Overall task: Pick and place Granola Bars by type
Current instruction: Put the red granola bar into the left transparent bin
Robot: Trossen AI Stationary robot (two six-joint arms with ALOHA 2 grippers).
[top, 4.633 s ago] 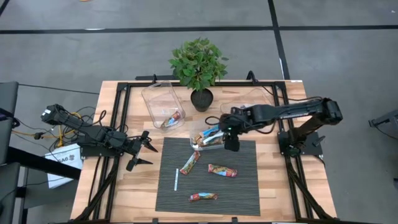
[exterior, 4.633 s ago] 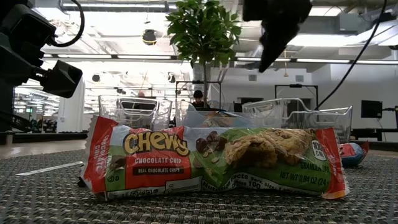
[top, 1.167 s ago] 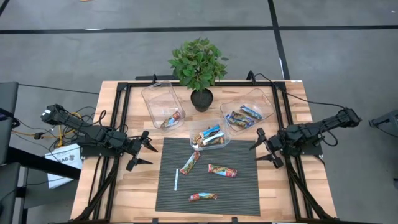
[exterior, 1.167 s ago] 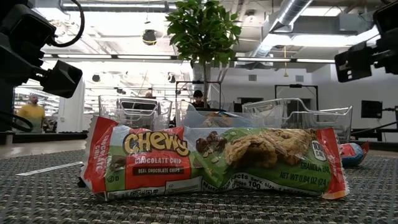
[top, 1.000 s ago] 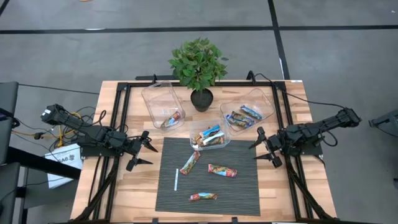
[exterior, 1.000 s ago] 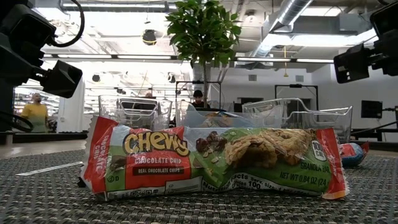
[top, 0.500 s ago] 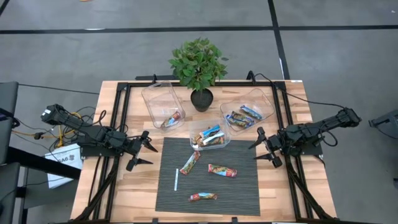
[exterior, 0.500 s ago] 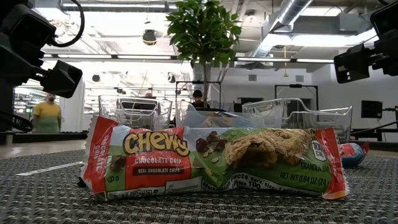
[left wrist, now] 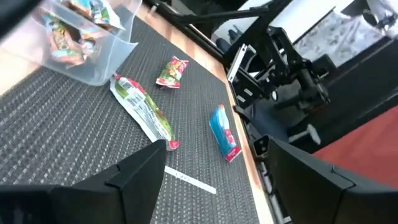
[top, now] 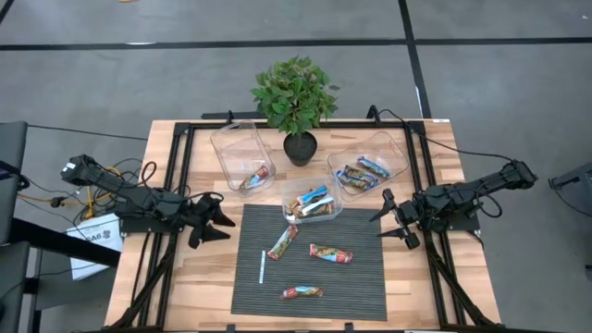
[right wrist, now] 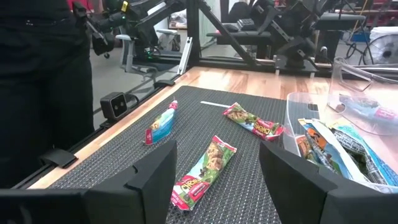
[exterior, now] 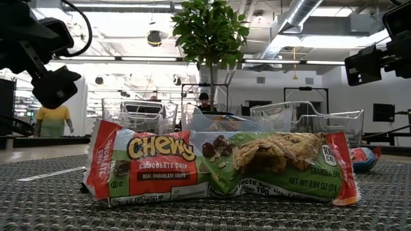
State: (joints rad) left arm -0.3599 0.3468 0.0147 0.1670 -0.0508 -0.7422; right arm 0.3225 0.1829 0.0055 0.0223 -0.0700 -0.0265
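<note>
Surface: wooden table (top: 416, 287) in a black frame, a dark ribbed mat (top: 361, 277) at its front centre, a potted plant (top: 296, 97) at the back edge; open workshop beyond, with a person in a yellow top (exterior: 52, 120) far off.

Item 1. Left gripper (top: 215, 222): at the mat's left edge, fingers spread and holding nothing. The loose bars lie ahead of it, toward the opposite arm.

Item 2. Right gripper (top: 392, 220): waiting off the mat's right edge, fingers parted, empty.

Item 3. Granola Bars, loose on the mat, three:
- green-and-red bar (top: 283, 241), lying aslant, the one nearest the left gripper, with open mat between them;
- red-and-green bar (top: 330, 252), just past the first, nearer the right gripper;
- blue-and-red bar (top: 302, 292), apart from both, toward the front edge.

Item 4. Thin white stick (top: 263, 267): just beside the green-and-red bar's near end. Not a bar.

Item 5. Clear bins, three, beyond the mat: left bin (top: 231, 143) with one bar, middle bin (top: 330, 190) and right bin (top: 393, 148) each with several.

Handling note (judgement): the left arm appears to be starting a pick, likeliest the green-and-red bar. Turn the wrist so the fingers close across the bar's narrow width, near its middle. Descend until the tips nearly graze the mat, since the wrapper is flat and slippery. Keep clear of the stick. Match the wrapper to a bin's contents before releasing.
</note>
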